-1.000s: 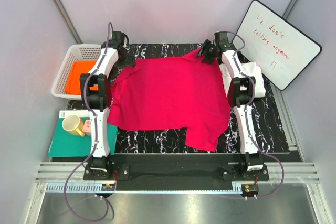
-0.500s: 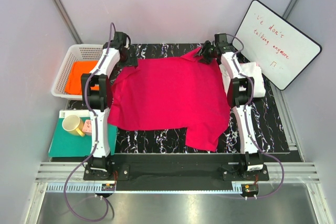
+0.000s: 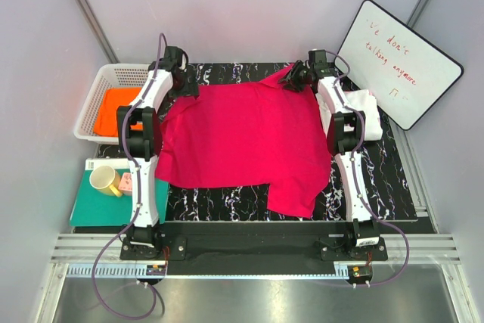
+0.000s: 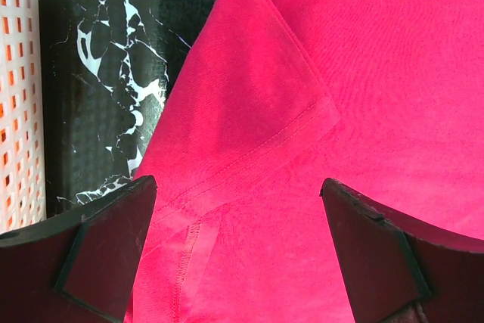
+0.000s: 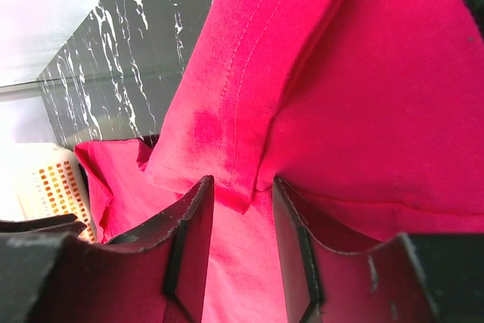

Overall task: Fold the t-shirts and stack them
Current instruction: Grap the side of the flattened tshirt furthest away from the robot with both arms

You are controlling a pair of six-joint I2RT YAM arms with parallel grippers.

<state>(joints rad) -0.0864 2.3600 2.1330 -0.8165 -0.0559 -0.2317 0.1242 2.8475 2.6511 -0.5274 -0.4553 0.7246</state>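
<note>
Crimson-pink t-shirt (image 3: pixel 242 138): right claw (image 5: pixel 242 187) has narrowed around its far sleeve hem, grip unsure; left claw (image 4: pixel 236 187) gapes wide, so a fold looks imminent.

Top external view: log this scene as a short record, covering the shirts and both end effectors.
crimson t-shirt: spread out on the marbled mat, not yet folded
left end effector: open, over the shirt's far-left hem corner
right end effector: partly closed, with a fold of the far-right corner between its fingers; grip unclear
orange t-shirt: in the white basket, far left
white t-shirt: on the mat, right of the crimson one
</note>
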